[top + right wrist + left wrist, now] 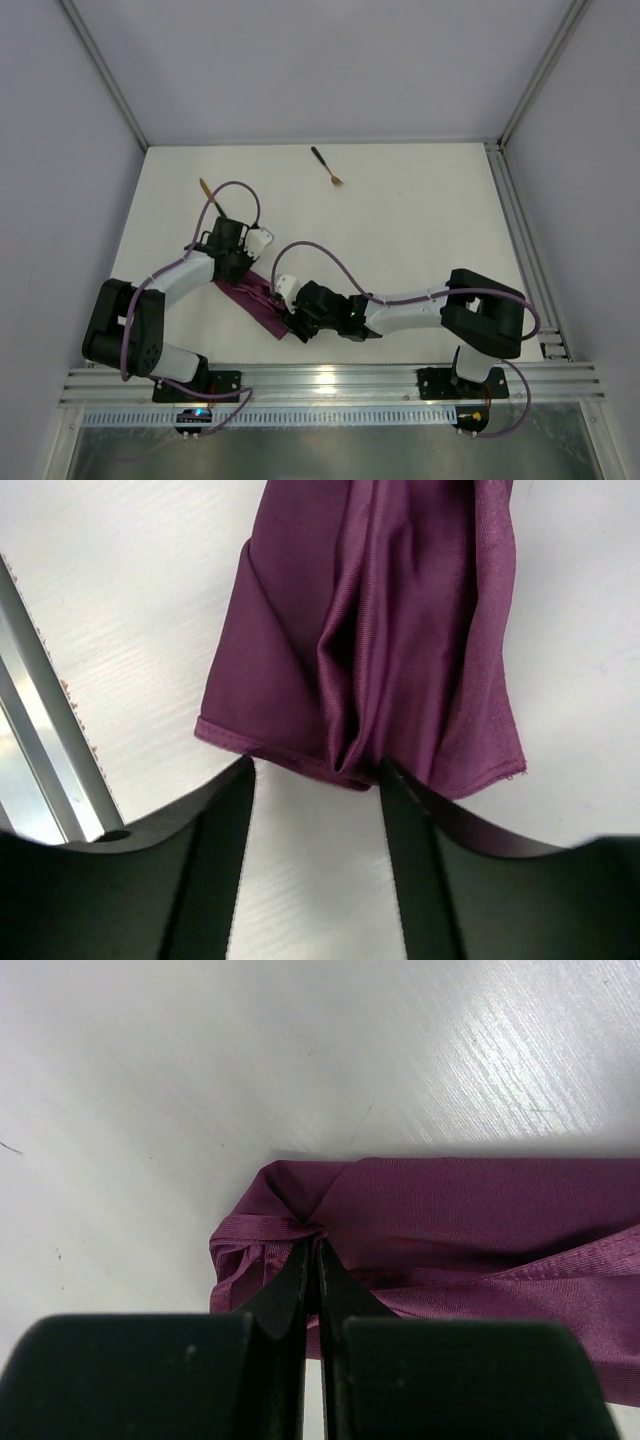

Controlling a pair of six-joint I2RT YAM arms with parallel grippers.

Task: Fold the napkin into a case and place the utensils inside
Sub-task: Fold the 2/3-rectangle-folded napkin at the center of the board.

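The magenta-purple napkin [262, 305] lies folded into a narrow strip, slanting across the near middle of the table. My left gripper [238, 272] is at its far left end, shut and pinching a gathered fold of the cloth [480, 1210] between its tips [312, 1245]. My right gripper [293, 322] is at the near right end. It stands open [315, 770], and the rumpled hem of the napkin [400, 610] lies just between the fingertips, ungripped. The fork [327, 168] lies at the far centre. The knife [206, 190] lies at the far left, partly under a cable.
An aluminium rail [320, 385] runs along the table's near edge and shows again close to the right gripper [40, 730]. Another rail [520, 240] borders the right side. Grey walls enclose the table at the back and sides.
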